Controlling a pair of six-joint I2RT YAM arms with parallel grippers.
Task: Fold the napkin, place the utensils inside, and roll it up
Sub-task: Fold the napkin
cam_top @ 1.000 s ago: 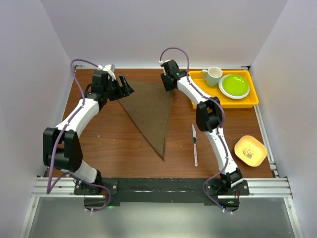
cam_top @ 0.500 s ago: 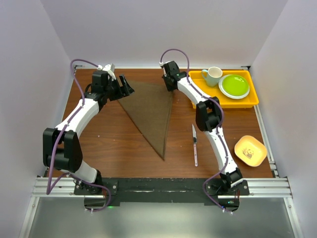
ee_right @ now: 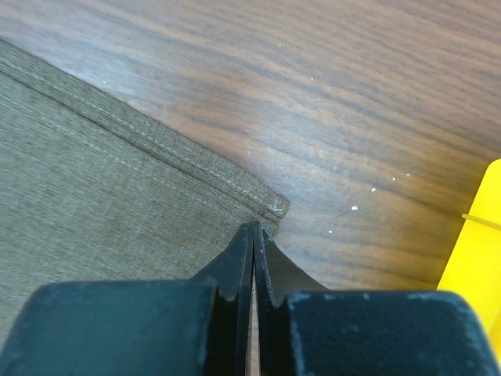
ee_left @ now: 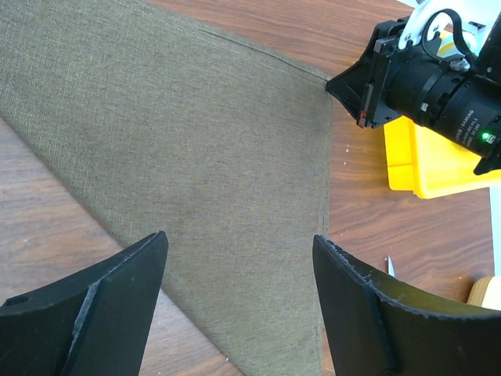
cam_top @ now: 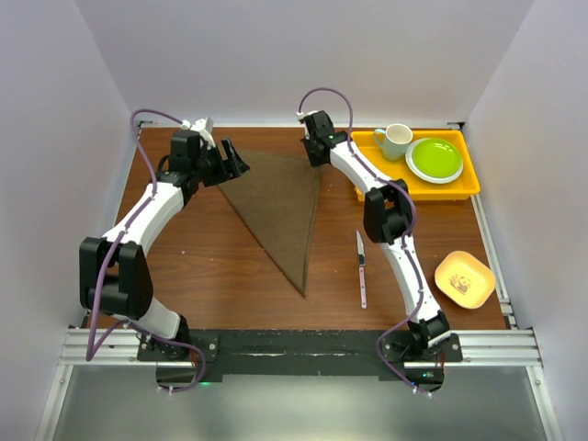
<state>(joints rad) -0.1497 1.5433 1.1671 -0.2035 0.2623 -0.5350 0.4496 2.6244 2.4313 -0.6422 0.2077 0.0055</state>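
I'm looking down at the napkin (cam_top: 280,207), which is lying flat on the surface (cam_top: 220,266) folded into a triangle. Its long straight side is running diagonally along its left, and its point is reaching toward the near edge.

The left tool (ee_left: 239,243) is hovering over the napkin's far left corner with its jaws standing wide apart and nothing between them. Through its camera I'm seeing bare cloth in the gap.

The right tool (ee_right: 255,231) is sitting at the napkin's far right corner with its jaws pressed fully together. Its tips are lying right at the stitched hem beside that corner. I cannot tell whether any fabric is caught between them.

The knife (cam_top: 362,268) is lying on the bare surface to the right of the napkin, clear of it. It is running lengthwise from near to far, close beside the right arm.

A yellow tray (cam_top: 464,184) is sitting in the far right corner of the surface, carrying a pale mug (cam_top: 395,141) and a green plate (cam_top: 435,159) side by side. A small yellow dish (cam_top: 464,278) is resting near the right edge, closer to me and well apart from the knife.
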